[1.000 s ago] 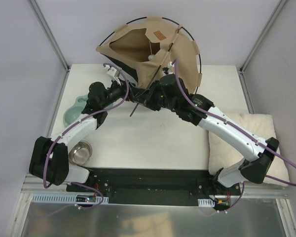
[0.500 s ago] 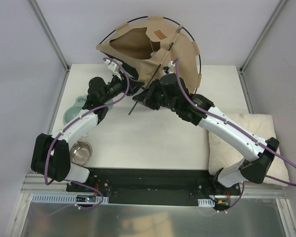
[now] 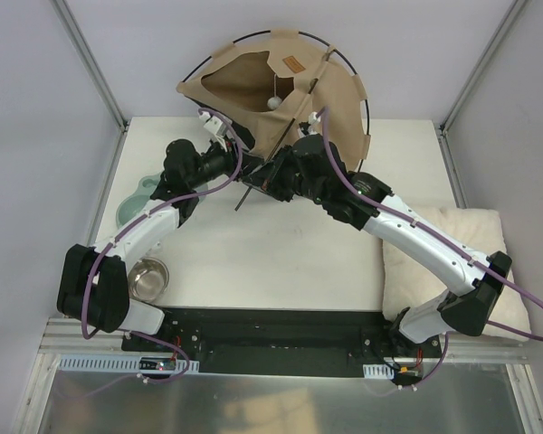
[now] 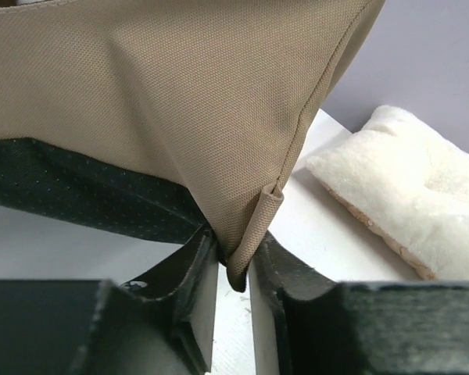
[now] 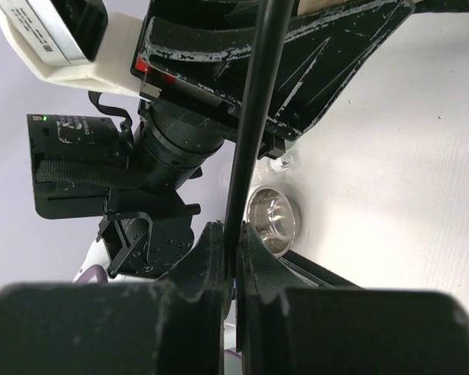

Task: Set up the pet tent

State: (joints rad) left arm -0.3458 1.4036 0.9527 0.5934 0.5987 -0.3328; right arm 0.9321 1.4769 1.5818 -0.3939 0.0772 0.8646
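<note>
The tent (image 3: 330, 117) sits at the far edge of the tabletop (image 3: 281, 253), centred between the two arms. Much of its tan body extends past that edge. Its opening faces up and to the left. A brown label (image 3: 294, 64) lies on the upper panel, and a white pom-pom (image 3: 273, 103) hangs at the opening.

Left tool (image 4: 233, 269): nearly closed. Its two fingers pinch a folded tan corner of the tent, with the black lining visible just to the left of the grip. In the top view this tool is at the tent's lower left edge.

Right tool (image 5: 230, 251): closed on a thin black pole (image 5: 248, 133), which passes upright between the fingers. In the top view the pole runs diagonally from the tabletop up across the tent, with its lower end projecting below the tool.

The two tools work close together in front of the tent.

A cream cushion (image 3: 452, 262) lies at the right edge of the tabletop. A steel bowl (image 3: 147, 278) and a green dish (image 3: 136, 201) sit at the left side.
</note>
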